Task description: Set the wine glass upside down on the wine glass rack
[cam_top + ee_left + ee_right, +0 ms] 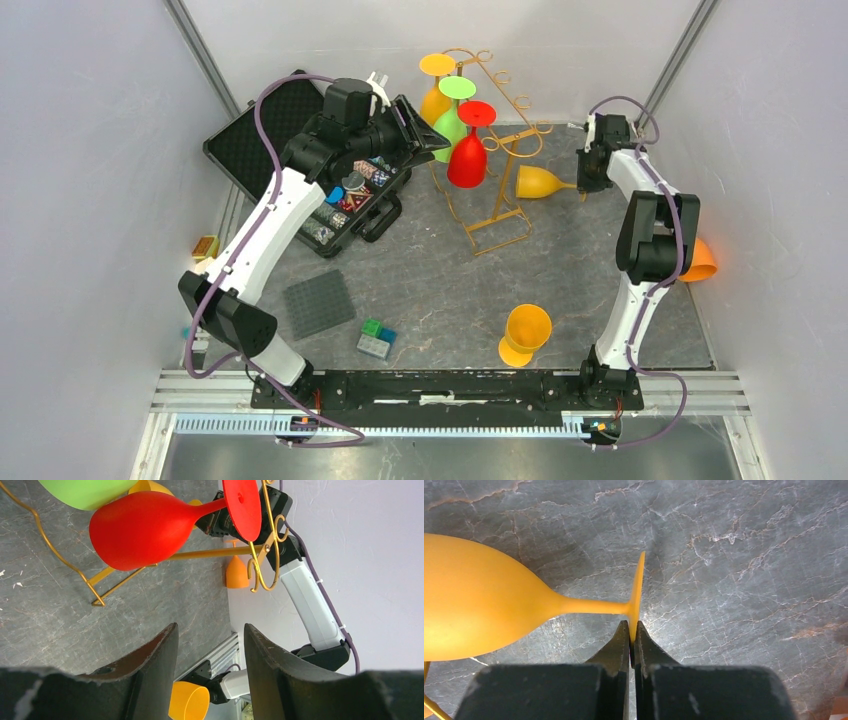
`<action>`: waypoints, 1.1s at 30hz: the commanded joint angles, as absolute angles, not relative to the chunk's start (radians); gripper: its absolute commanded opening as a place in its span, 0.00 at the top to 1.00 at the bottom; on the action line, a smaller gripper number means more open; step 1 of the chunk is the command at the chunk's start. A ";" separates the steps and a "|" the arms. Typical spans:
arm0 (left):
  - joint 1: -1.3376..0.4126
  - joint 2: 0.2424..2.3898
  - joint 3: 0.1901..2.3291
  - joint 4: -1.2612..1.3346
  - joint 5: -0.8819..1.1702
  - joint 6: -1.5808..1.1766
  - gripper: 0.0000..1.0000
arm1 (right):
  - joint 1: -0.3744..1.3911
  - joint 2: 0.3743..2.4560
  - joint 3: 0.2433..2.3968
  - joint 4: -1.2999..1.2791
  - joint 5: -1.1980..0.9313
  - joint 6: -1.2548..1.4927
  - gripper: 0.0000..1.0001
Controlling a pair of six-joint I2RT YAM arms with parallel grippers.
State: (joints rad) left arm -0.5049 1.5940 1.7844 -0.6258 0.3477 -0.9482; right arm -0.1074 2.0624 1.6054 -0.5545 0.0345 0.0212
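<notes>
A yellow-orange wine glass (540, 182) (474, 600) lies on its side on the table, just right of the gold wire wine glass rack (516, 140) (210, 554). My right gripper (585, 185) (631, 630) is shut on the rim of the glass's foot, with the stem pointing left toward the bowl. An orange glass (436, 90), a green glass (452, 115) and a red glass (468, 155) (145, 530) hang upside down on the rack. My left gripper (415, 130) (210, 645) hovers open and empty at the rack's left side, near the hanging glasses.
An orange glass (525, 335) stands near the front edge. Another orange glass (700, 258) lies behind the right arm by the wall. An open black case (330, 190) with small items sits back left. A grey baseplate (318, 303) and coloured blocks (376, 338) lie front left.
</notes>
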 commanded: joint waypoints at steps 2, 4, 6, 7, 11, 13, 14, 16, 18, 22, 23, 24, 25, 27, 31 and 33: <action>-0.497 1.554 1.785 -0.587 0.371 -0.914 0.44 | -0.115 1.991 1.710 -0.576 0.141 0.009 1.00; -0.496 1.553 1.785 -0.586 0.371 -0.912 0.44 | -0.116 1.954 1.768 -0.593 0.206 0.010 1.00; -0.495 1.549 1.784 -0.586 0.372 -0.910 0.44 | -0.117 1.916 1.827 -0.601 0.263 0.015 1.00; -0.494 1.545 1.781 -0.586 0.371 -0.909 0.44 | -0.117 1.899 1.858 -0.602 0.286 0.017 1.00; -0.494 1.529 1.767 -0.584 0.373 -0.907 0.44 | -0.117 1.834 1.993 -0.604 0.378 0.019 1.00; -0.493 1.518 1.754 -0.582 0.371 -0.906 0.44 | -0.114 1.811 2.084 -0.598 0.399 0.008 1.00; -0.492 1.512 1.748 -0.580 0.369 -0.905 0.44 | -0.110 1.798 2.115 -0.586 0.404 -0.021 1.00; -0.490 1.500 1.736 -0.575 0.365 -0.902 0.44 | -0.097 1.748 2.142 -0.528 0.405 -0.072 1.00; -0.487 1.489 1.728 -0.574 0.361 -0.899 0.44 | -0.083 1.694 2.147 -0.459 0.387 -0.099 1.00; -0.474 1.469 1.726 -0.575 0.344 -0.881 0.44 | -0.006 1.619 2.154 -0.333 0.336 -0.157 1.00; -0.469 1.460 1.727 -0.575 0.334 -0.865 0.44 | 0.035 1.606 2.158 -0.309 0.328 -0.174 1.00; -0.463 1.450 1.729 -0.577 0.319 -0.844 0.44 | 0.070 1.599 2.159 -0.290 0.311 -0.190 1.00; -0.455 1.439 1.731 -0.578 0.309 -0.822 0.44 | 0.106 1.593 2.161 -0.276 0.299 -0.199 1.00; -0.431 1.416 1.743 -0.586 0.286 -0.787 0.44 | 0.178 1.580 2.155 -0.261 0.287 -0.228 1.00; -0.380 1.348 1.784 -0.627 0.195 -0.698 0.44 | 0.317 1.536 2.081 -0.243 0.287 -0.341 1.00; -0.371 1.302 1.796 -0.654 0.097 -0.657 0.44 | 0.386 1.508 2.030 -0.224 0.284 -0.399 1.00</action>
State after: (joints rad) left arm -0.3985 1.4151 1.7313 -0.6369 0.2611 -0.8028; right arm 0.2905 1.5536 2.1017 -0.2813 0.2974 -0.2592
